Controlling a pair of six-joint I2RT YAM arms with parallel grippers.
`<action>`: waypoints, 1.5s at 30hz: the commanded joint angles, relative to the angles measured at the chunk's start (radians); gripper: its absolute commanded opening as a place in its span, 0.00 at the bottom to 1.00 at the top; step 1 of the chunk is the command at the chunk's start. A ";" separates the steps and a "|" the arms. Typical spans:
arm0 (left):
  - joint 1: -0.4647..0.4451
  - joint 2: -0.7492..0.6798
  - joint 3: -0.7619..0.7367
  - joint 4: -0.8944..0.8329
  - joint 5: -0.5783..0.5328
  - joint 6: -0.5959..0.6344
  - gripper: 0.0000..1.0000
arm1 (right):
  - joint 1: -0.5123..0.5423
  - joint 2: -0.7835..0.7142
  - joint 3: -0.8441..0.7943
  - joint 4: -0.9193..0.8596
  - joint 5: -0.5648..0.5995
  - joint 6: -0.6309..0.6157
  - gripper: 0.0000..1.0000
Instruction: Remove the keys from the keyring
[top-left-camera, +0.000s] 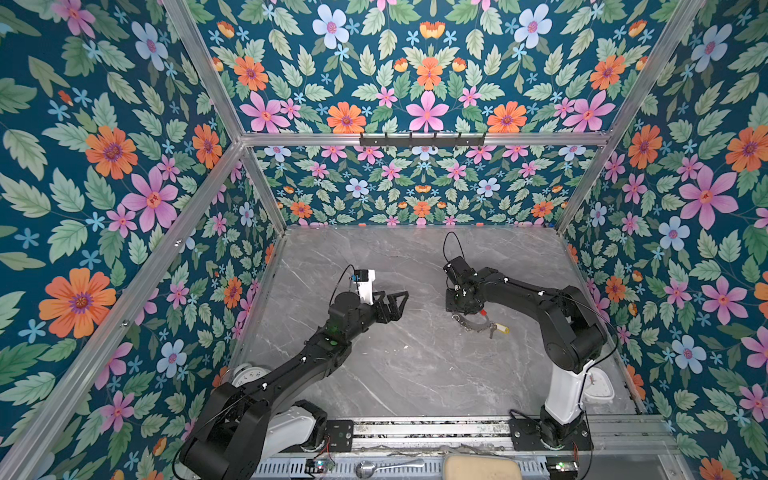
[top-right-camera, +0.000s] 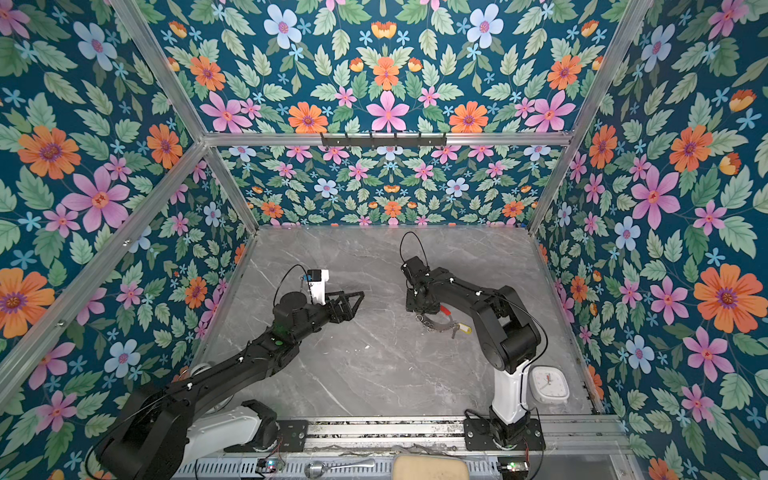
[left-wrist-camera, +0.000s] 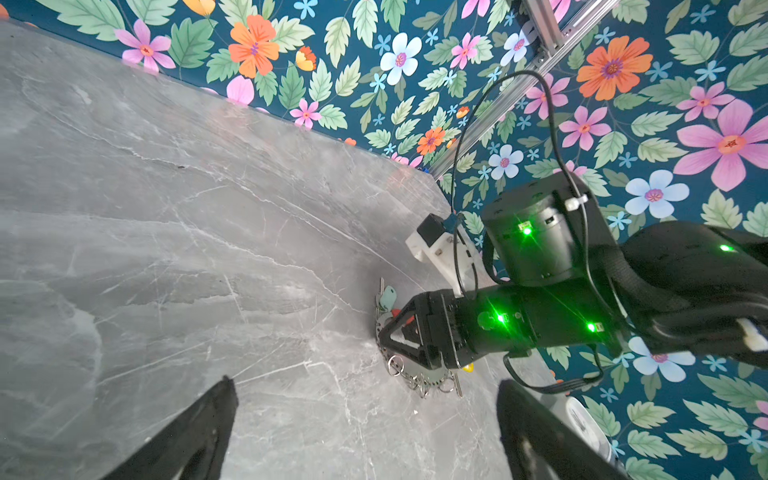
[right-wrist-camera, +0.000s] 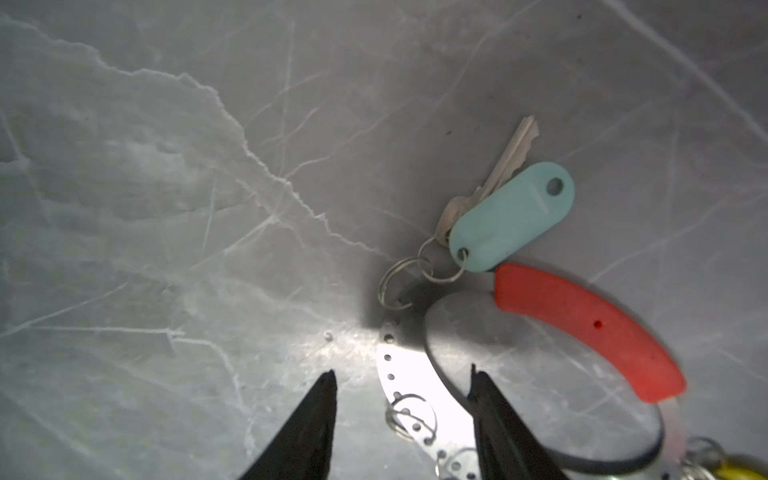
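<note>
Right fingers (right-wrist-camera: 316, 428) stand half-parted astride the flat-lying keyring (right-wrist-camera: 409, 374).

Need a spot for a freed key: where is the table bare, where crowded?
Bare: the table between left tool and keyring, and along its far edge. Crowded: around the right tool, over the keyring.

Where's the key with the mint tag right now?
In the right wrist view the mint-tagged key lies flat on the table's right side, linked by small rings to the keyring, next to its red sleeve.
</note>
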 joint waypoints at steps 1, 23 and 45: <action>-0.001 -0.002 -0.005 -0.002 -0.009 0.020 1.00 | 0.003 0.029 0.027 -0.048 0.052 -0.018 0.51; -0.001 0.001 -0.019 0.026 0.013 0.010 1.00 | 0.030 0.121 0.032 -0.057 -0.001 -0.115 0.25; -0.082 0.100 -0.044 0.171 0.087 0.034 0.98 | 0.030 -0.223 -0.170 0.328 -0.150 -0.069 0.15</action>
